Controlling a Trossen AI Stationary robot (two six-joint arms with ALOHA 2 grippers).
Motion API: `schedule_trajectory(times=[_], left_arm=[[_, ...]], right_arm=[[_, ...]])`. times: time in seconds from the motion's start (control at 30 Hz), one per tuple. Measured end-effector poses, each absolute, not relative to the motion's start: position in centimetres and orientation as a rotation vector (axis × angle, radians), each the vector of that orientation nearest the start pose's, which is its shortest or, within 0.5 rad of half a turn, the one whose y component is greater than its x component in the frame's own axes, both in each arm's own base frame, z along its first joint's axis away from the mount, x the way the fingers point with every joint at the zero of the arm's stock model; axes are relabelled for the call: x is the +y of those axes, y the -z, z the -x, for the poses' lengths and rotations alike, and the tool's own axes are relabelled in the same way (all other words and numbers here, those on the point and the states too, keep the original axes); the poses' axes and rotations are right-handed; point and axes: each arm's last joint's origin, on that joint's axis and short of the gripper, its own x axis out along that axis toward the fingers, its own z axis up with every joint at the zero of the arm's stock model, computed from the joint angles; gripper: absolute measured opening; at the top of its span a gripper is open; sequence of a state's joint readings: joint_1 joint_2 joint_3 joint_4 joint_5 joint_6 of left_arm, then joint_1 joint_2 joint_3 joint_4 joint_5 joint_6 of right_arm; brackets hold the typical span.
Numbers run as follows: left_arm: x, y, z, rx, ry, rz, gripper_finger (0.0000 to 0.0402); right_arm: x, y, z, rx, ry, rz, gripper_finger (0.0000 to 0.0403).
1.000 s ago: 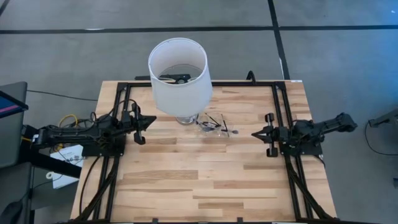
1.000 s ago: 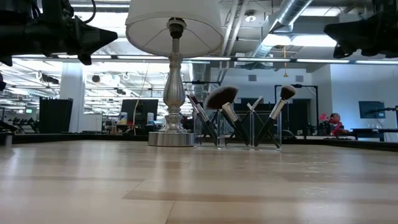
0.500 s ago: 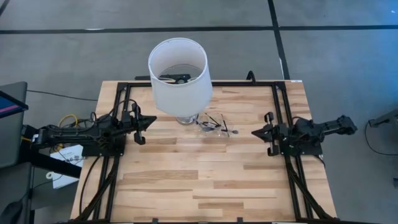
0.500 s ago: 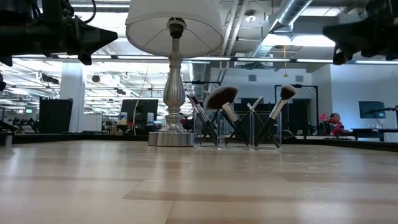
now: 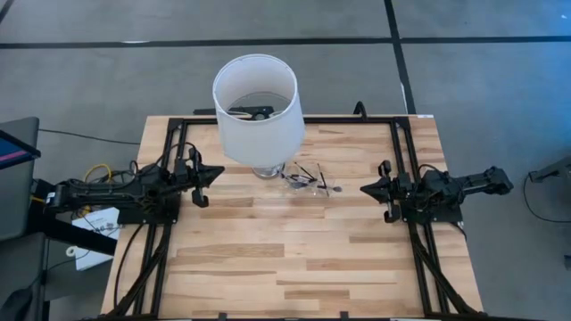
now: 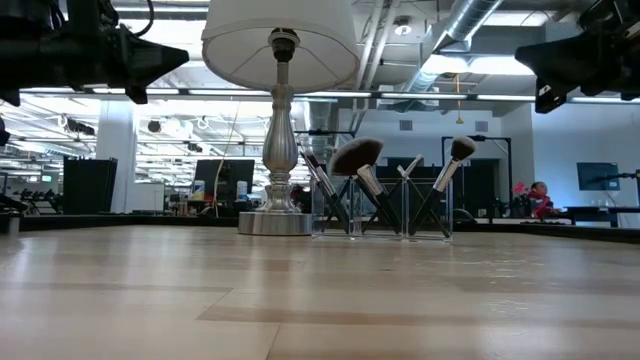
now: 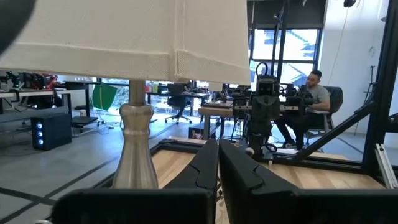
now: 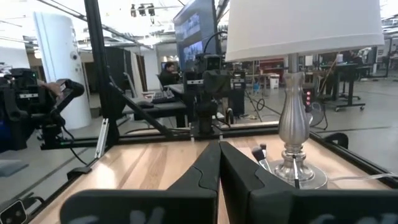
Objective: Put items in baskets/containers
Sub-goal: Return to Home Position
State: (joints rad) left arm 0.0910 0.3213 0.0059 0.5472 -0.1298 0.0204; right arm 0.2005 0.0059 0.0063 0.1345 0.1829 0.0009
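The makeup brushes (image 6: pixel 357 172) stand tilted in the clear organizer (image 6: pixel 432 222), thin black handles crossing one another, silvery ferrules above. One carries a broad, fluffy dark head (image 6: pixel 357 154) and another a smaller rounded tuft (image 6: pixel 461 148). The organizer is a see-through plastic box, visible mostly by its glinting upright edges. It sits on the far middle of the bench (image 5: pixel 285 259), just beside the lamp's base (image 6: pixel 274 222) on the side towards the right arm (image 5: pixel 437 192). From above the brushes show only as a small splay of dark sticks. Against a second ago, the right arm has shifted slightly, its dark outline hanging a little lower in the low view. The left arm (image 5: pixel 134 189), the brushes and the lamp lie as they did. Each arm rests at its own edge of the bench, well apart from the organizer, with its jaws clenched on nothing, the tips meeting in a point. The bench is pale butcher-block wood in long strips, bordered by a black metal frame (image 5: pixel 285 119). The lamp has a turned, polished silvery stem (image 6: pixel 278 150) on a round foot and a white fabric drum shade (image 5: pixel 259 134).
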Motion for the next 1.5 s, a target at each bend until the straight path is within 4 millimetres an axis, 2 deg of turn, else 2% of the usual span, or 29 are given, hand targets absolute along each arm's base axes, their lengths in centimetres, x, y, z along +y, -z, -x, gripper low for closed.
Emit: schedule_trajectory(times=[1.2, 1.3, 1.5], left_arm=[[1.2, -21.3, -8.7, -0.51, -0.212, 0.012, 0.0012], [1.2, -21.1, -8.8, -0.484, -0.209, 0.021, 0.0011], [1.2, -19.6, -9.4, -0.319, -0.209, 0.036, 0.0012]], right_arm=[[1.4, -17.8, -9.6, -0.131, -0.017, -0.026, 0.0], [1.4, -17.8, -9.6, -0.131, -0.017, -0.026, 0.0], [1.4, -17.8, -9.6, -0.131, -0.017, -0.026, 0.0]])
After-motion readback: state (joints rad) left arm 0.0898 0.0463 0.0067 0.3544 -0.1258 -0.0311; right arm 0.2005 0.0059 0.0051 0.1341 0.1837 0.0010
